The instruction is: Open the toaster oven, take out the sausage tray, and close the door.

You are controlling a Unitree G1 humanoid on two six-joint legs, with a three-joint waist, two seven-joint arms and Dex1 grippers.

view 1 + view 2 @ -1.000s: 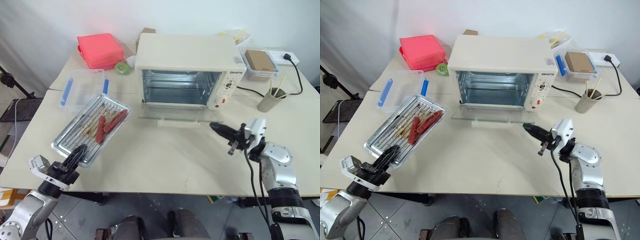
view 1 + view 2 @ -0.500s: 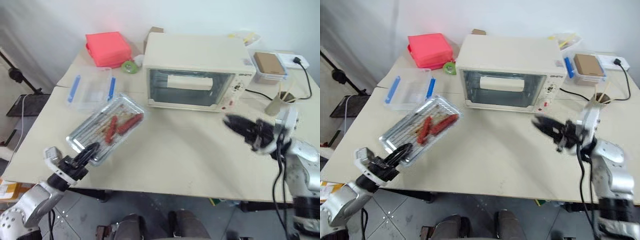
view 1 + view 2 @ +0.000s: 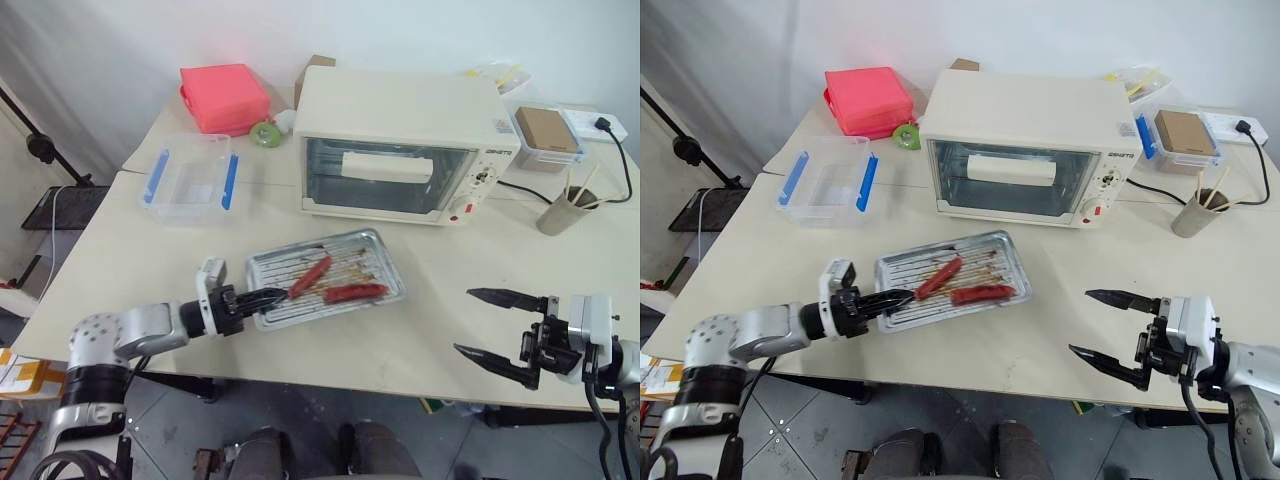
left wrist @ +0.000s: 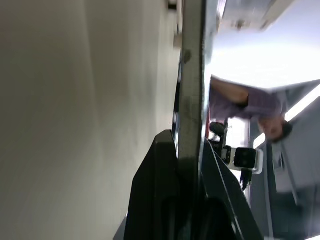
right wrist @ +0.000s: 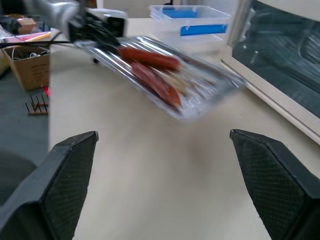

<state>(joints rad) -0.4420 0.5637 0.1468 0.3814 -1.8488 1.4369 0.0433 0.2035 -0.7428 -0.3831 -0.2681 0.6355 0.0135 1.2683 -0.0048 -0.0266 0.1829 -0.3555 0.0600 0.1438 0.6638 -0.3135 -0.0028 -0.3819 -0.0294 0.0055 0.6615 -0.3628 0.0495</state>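
Two tools: left tool (image 3: 262, 297) clamped on sausage tray (image 3: 325, 290) rim, right tool (image 3: 488, 325) spread wide, empty.

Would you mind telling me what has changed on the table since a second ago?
The door went from open to shut. The left gripper, still clamped on the sausage tray, swung it toward the table's middle. The right gripper drew back and opened. The toaster oven stayed put.

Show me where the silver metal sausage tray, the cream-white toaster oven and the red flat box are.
Silver metal sausage tray (image 3: 375, 246): left eye view, far right rim.
Cream-white toaster oven (image 3: 400, 100): left eye view, top panel.
Red flat box (image 3: 224, 96): left eye view, lid centre.
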